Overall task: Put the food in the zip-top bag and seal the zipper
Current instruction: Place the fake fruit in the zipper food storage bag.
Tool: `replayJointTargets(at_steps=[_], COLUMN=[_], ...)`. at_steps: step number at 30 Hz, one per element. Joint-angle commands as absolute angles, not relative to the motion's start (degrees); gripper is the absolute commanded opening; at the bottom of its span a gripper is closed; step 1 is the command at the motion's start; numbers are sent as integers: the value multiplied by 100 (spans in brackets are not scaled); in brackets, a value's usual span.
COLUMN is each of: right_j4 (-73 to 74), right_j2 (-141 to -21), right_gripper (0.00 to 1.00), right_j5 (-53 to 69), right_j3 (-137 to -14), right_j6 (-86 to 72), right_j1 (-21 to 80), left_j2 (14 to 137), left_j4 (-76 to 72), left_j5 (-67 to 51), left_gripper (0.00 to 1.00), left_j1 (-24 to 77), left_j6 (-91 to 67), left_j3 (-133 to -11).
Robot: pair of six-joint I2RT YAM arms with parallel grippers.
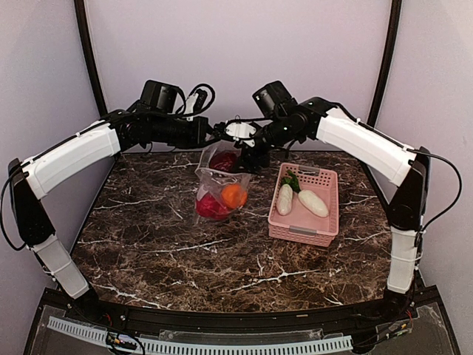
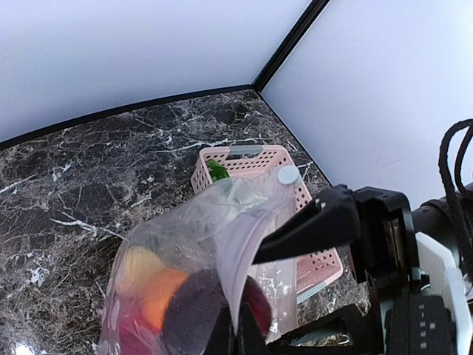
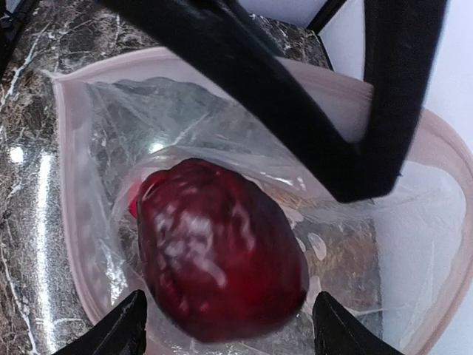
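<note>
Clear, floppy plastic of the zip-top bag [image 1: 219, 185] hangs upright over the far middle of the dark marble table [image 1: 148, 251]. Its mouth is held open by the left gripper [image 1: 211, 142], whose fingers look pinched together on the mouth edge. Inside sit a round red toy apple [image 1: 209, 208], a small orange toy fruit [image 1: 234, 196] and, in the left wrist view, a pale yellow fruit [image 2: 136, 263]. The dark red rounded piece [image 3: 218, 251] is at the bag's mouth, between the widely spread fingers of the right gripper [image 1: 244, 156]; whether they press on it or are clear of it I cannot tell. Loading seems roughly half done. Left to move are two white oblong pieces [image 1: 284, 200] and the green leafy piece [image 1: 291, 180], all lying in the pink slotted plastic basket [image 1: 303, 220] just right of the bag. The thin whitish zipper strip [image 3: 63, 148] gapes wide, unsealed. In the way: both grippers crowd the mouth, and the limp bag would likely slump if the left hold goes.
</note>
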State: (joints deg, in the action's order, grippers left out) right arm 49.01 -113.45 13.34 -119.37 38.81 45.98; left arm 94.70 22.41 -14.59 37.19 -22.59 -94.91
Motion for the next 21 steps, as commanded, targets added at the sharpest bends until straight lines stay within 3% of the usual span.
replayJointTargets(at_steps=[1,21], right_j4=[4542,4683], right_j2=[-11267,-10554], right_gripper=[79,84], right_j5=[784,960], right_j3=[-11997,-12061], right_j6=[3740,3587], right_j1=[4581,4533], left_j2=[9255,9238], left_j4=[2190,2041], left_j5=[-1561,-1595], left_gripper=[1,1], left_j1=[3735,3735], left_j6=[-2303,-2316], left_j3=[-9387,-9220])
